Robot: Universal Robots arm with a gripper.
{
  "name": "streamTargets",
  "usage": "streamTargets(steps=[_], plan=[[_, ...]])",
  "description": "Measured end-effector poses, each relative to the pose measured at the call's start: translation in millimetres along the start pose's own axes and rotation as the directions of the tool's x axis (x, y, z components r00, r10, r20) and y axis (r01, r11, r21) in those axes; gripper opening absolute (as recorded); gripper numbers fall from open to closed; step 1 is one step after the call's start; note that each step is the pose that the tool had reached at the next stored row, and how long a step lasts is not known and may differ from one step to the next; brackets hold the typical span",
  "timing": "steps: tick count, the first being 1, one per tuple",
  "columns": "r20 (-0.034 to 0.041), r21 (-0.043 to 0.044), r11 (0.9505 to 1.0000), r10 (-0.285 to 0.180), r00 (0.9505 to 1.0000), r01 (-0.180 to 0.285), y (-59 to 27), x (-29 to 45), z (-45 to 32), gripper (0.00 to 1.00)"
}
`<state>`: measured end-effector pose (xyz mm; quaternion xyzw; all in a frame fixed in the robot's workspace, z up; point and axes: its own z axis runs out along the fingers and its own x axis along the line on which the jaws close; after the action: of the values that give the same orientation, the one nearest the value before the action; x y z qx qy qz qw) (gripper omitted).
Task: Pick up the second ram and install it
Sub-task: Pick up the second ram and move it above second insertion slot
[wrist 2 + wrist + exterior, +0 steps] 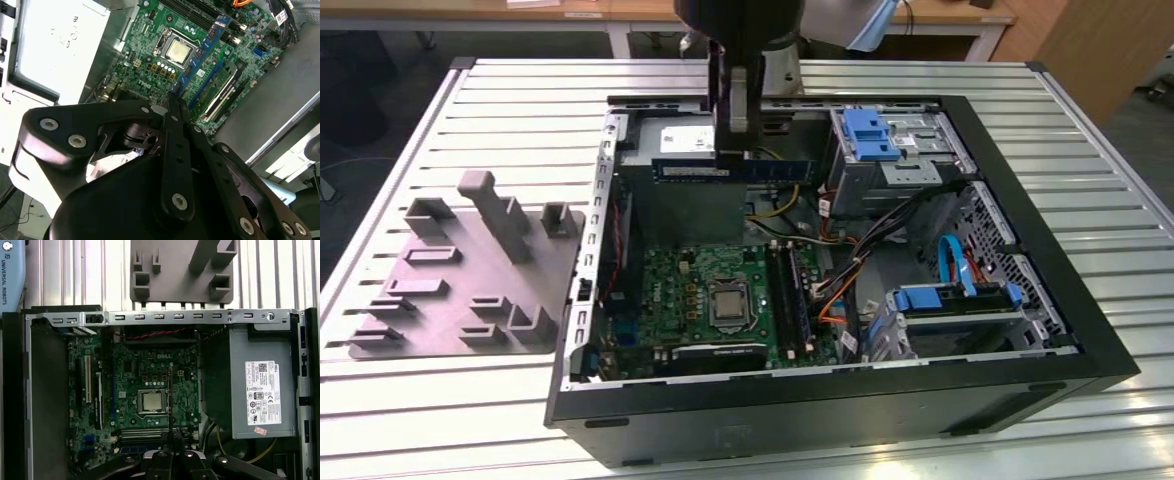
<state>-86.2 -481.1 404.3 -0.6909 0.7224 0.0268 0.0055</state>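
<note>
One stick is your concern: the second ram is pinched between the jaws, held level and on edge above the inside of the open computer case. It hangs clear of the motherboard and is not seated in the black memory slots beside the processor. In the exterior view you see the ram's broad blue face sticking out on both sides of the jaws, in front of the grey power supply. The grey fixture tray lies on the slatted counter at the exterior view's left of the case. In the first wrist view you get the ram edge-on, a thin dark line crossing the board beside the processor, with the power supply's labelled face alongside. In the second wrist view the ram runs away from the fingertips as a long blue strip over the board. The jaws are clenched on the stick, gripping it near its middle.
</note>
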Motion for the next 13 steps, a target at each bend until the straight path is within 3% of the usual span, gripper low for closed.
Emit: streamTargets(steps=[13], plan=[[-0.0001,-0.0007,1.0,0.0,1.0,0.0,-11.5,5.1,20.6,0.11]])
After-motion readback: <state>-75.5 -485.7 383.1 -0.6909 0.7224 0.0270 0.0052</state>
